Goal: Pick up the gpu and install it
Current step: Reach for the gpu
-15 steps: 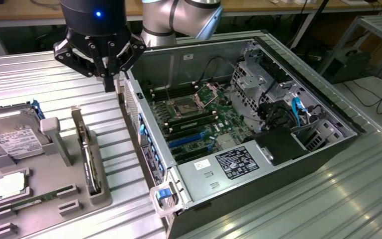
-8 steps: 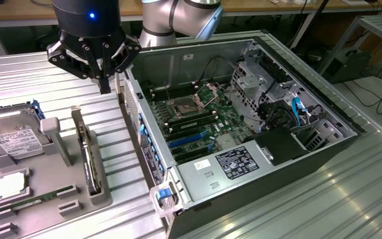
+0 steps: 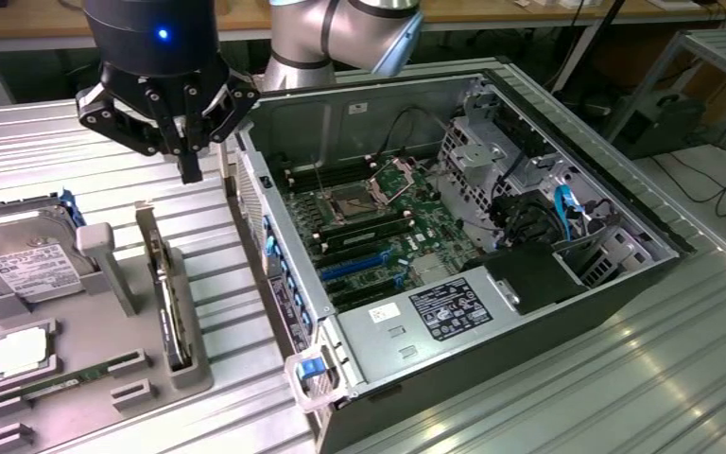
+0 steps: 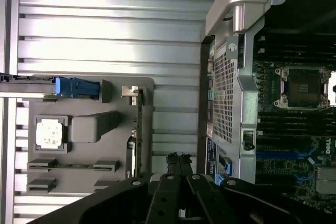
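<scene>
Claw (image 3: pixel 190 170) status: fingers drawn together, nothing between them, as far as both views show. It hangs above the slatted table (image 3: pixel 111 142), between the grey holder (image 3: pixel 193 378) and the open computer case (image 3: pixel 376 85), touching neither.

Gpu (image 3: pixel 167 303) location: standing on edge in a slot of the holder, its long side running away from the exterior camera, and not yet grasped. In the wrist view the gpu (image 4: pixel 137 129) shows edge-on, with its silvery bracket at the end furthest from the claw (image 4: pixel 178 158). The fingertips are near the card's closer end but apart from it and somewhat off its line.

Other items noted: a hard drive (image 3: pixel 23 265), a processor chip (image 3: pixel 20 352) and a memory stick (image 3: pixel 73 378) sit in the same holder. None is disturbed. The motherboard (image 3: pixel 376 227) lies exposed in the case, blue slots (image 3: pixel 356 270) unoccupied.

Assessment of the step in hand, the approach to the pick:
- The fingers would need to spread wide enough to straddle the thin card before any descent.
- The claw should be centred over the top edge and squared to it, so the pads meet the flat faces rather than a corner.
- The fan face looks the more fragile, so a grip on the board clear of the fan seems wiser.
- The holder post close beside the card is a collision risk, so a straight vertical approach is advisable.
</scene>
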`<state>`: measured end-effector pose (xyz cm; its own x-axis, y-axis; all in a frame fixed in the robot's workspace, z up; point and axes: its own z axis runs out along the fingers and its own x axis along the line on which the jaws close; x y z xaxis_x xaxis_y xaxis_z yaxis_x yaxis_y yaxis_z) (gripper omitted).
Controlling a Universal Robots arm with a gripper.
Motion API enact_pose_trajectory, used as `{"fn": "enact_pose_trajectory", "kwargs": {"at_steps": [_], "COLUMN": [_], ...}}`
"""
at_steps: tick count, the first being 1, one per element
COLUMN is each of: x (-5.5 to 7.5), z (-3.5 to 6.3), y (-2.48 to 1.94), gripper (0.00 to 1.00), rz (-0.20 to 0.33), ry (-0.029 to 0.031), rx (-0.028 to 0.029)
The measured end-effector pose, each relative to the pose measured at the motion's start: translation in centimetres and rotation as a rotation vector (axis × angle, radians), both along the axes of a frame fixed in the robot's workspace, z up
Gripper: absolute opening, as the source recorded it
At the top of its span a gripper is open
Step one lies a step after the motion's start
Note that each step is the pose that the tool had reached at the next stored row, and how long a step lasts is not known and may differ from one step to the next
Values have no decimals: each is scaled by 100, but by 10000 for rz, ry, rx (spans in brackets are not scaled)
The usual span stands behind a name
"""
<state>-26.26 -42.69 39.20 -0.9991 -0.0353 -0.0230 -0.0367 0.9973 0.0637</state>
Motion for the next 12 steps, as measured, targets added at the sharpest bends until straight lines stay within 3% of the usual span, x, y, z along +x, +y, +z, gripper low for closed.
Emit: {"fn": "enact_pose_trajectory", "kwargs": {"at_steps": [5,12], "x": [-45,-127], "z": [-4,-6], "y": [-51,-88], "gripper": [11,11], "rz": [54,80], "ry": [0,0], "rx": [0,0]}}
